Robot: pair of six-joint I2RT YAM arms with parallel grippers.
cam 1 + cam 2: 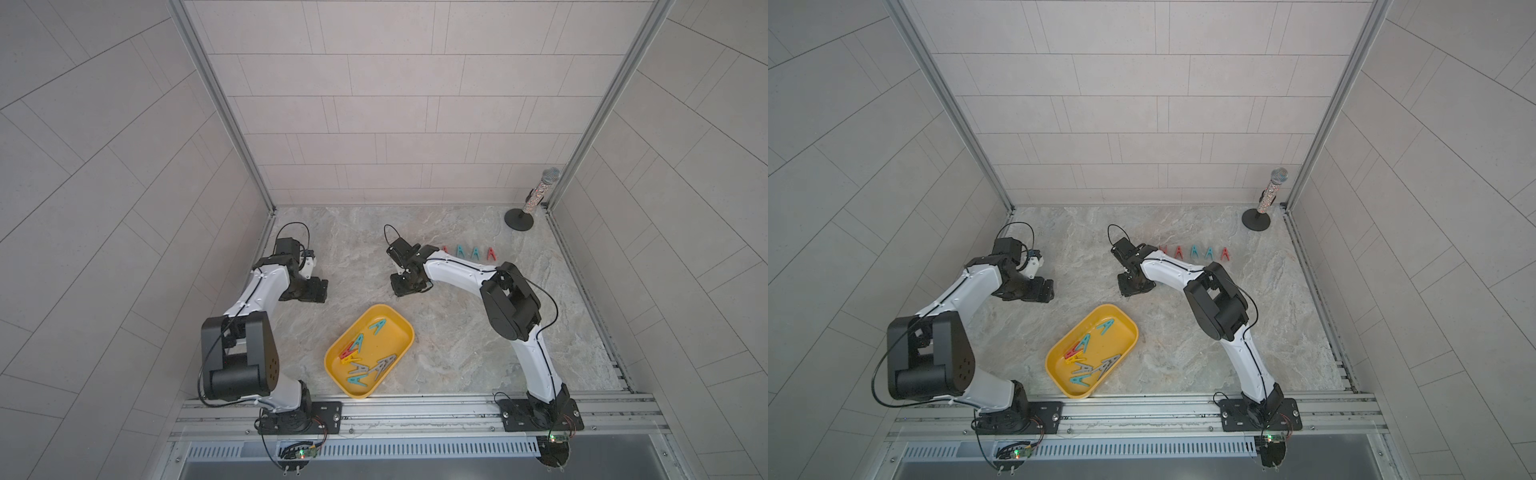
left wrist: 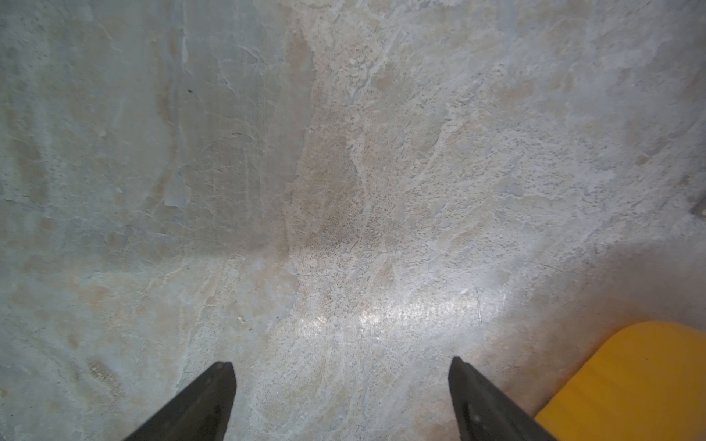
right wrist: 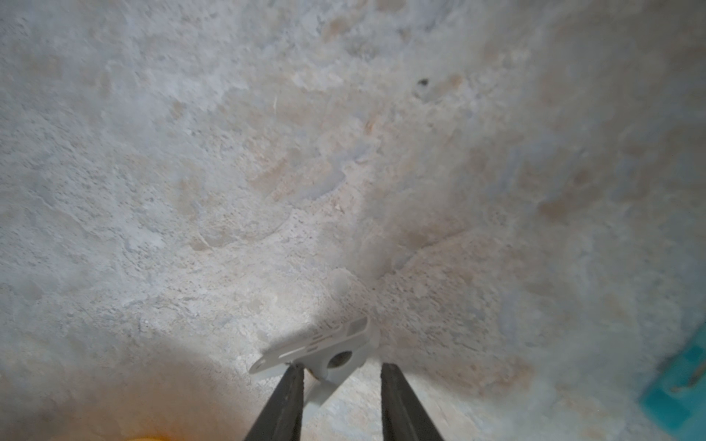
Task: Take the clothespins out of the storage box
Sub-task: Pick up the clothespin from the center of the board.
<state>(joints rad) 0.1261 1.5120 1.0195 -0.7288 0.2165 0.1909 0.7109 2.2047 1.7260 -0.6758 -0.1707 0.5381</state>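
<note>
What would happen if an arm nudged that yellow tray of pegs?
The yellow tray looks like shallow plastic, so it is probably light and would slide on the smooth tabletop rather than tip. The loose clothespins inside would likely shift about.

White-and-black left arm point(image 1: 259, 291) bent, black parallel left gripper point(image 2: 340, 362) pointing down, jaws wide apart; right gripper point(image 3: 342, 364) pointing down, jaws narrower, closure unclear.
</note>
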